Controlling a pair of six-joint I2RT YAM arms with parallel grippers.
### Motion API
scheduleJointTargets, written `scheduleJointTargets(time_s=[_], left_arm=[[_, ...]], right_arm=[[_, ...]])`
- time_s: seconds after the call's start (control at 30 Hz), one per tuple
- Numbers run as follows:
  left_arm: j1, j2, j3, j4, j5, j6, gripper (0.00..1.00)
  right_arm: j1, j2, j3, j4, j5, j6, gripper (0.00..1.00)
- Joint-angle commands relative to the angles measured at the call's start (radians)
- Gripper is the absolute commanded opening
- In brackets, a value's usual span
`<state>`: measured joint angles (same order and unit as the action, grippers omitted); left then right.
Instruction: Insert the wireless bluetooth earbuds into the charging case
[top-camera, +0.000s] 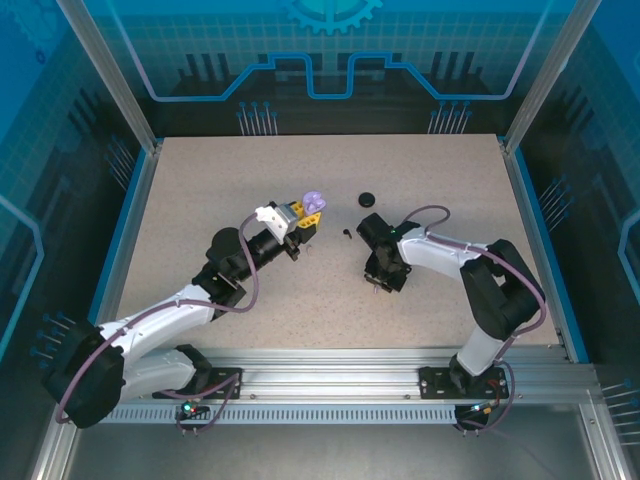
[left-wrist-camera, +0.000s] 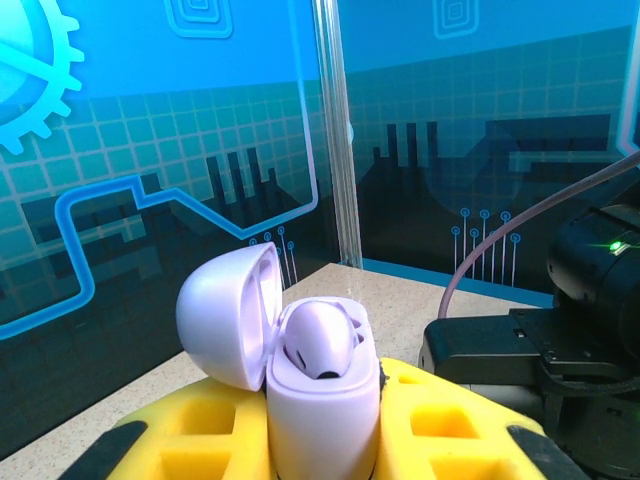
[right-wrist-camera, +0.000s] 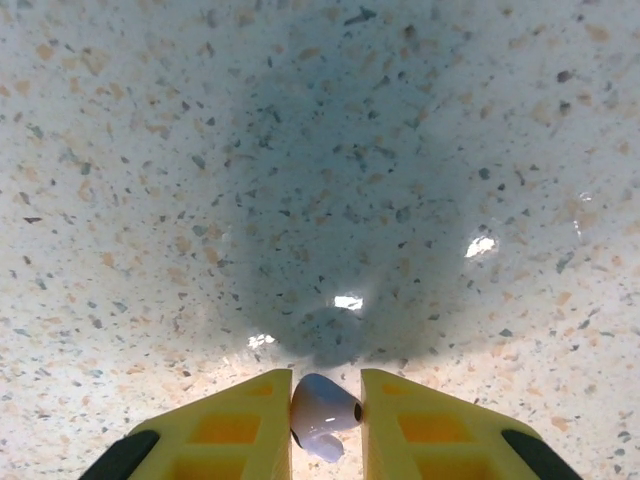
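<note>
Two lilac earbuds are visible, one in the charging case and one in the right gripper. The left gripper (left-wrist-camera: 322, 440) has its yellow fingers (left-wrist-camera: 190, 430) clamped on the lower body of the lilac charging case (left-wrist-camera: 322, 400), one on each side. It holds the case upright near the middle of the table, slightly left of centre. The case's lid (left-wrist-camera: 225, 315) is hinged open and leans off to the left in the left wrist view. Its pale hollow inside shows nothing in it. The first lilac earbud (left-wrist-camera: 322, 343) sits in the case's open top, its rounded head standing above the rim. I cannot tell from this angle whether a second pocket beside it is filled.

The right gripper (right-wrist-camera: 326, 415) points down at the speckled tabletop (right-wrist-camera: 150, 150), just right of centre and nearer the arm bases than the case. Its jaws are drawn in narrow, and the second lilac earbud (right-wrist-camera: 322, 408) is pinched between the two yellow fingers (right-wrist-camera: 230, 430), touching both inner faces.

On the table between the two grippers lies a small black piece (top-camera: 347, 234), too small to identify. A round black disc (top-camera: 366, 199) lies a little farther back, apart from it.
</note>
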<state>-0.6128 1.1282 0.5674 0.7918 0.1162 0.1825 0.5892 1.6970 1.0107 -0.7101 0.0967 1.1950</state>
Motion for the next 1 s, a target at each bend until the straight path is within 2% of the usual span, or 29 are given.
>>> scheduleJointTargets(time_s=[0.0,0.47,0.7,0.97], left_arm=[[-0.005,-0.027,-0.012,0.032,-0.012,-0.008,0.0],[-0.005,-0.034,-0.009,0.022,-0.01,-0.009,0.0],[-0.006,-0.043,-0.003,0.016,-0.008,-0.015,0.0],[-0.006,-0.037,0.023,0.013,0.005,-0.019,0.0]], right_arm=[[0.008,0.018,0.01,-0.059,0.011,-0.069,0.22],[0.009,0.007,-0.046,0.056,-0.016,-0.093,0.22],[0.009,-0.148,-0.069,0.121,0.014,-0.144,0.21],[-0.004,-0.348,0.028,0.144,0.023,-0.296,0.21]])
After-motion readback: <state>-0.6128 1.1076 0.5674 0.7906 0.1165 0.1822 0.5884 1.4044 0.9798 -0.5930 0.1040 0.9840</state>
